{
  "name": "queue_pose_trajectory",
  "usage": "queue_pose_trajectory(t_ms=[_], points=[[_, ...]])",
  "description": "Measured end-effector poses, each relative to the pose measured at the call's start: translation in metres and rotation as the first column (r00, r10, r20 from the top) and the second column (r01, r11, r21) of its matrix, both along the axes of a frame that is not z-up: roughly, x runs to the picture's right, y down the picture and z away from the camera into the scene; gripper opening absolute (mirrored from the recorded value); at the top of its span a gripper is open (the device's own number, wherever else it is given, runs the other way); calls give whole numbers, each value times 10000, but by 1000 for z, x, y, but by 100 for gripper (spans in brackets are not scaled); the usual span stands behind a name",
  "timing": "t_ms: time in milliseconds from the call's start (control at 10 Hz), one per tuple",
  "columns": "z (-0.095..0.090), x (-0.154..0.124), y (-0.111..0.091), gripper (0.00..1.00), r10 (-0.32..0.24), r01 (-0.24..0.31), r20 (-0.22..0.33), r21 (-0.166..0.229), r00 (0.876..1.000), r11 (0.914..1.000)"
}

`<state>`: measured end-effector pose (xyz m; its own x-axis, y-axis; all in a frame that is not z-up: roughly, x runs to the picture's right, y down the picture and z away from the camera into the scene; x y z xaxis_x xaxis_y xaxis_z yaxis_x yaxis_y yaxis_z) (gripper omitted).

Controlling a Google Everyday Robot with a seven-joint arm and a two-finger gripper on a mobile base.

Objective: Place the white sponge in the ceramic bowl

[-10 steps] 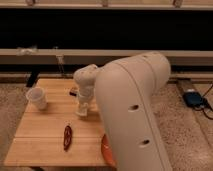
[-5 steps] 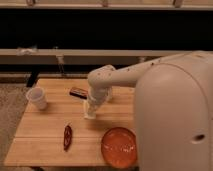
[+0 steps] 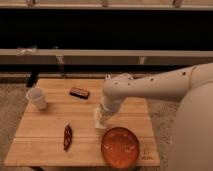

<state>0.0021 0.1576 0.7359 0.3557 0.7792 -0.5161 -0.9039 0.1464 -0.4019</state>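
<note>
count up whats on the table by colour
white: 2, the cup and the sponge at the gripper, just above-left of the bowl
orange-red: 1, the ceramic bowl
dark: 2, the flat item and the slim reddish item
total: 5

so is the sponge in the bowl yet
Not yet. The white sponge sits at the end effector, above the table just up-left of the ceramic bowl, whose inside shows only faint pale markings.
</note>
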Motion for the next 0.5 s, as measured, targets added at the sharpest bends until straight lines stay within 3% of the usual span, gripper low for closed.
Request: queue_pose_trajectory(t_ms=[300, 400, 500], points=[[-23, 40, 25, 2, 512, -522, -582, -162, 9970, 9985], [-29, 51, 33, 8, 645, -666, -876, -216, 9941, 9975], [-35, 61, 43, 21, 763, -803, -1238, -280, 9894, 9964]])
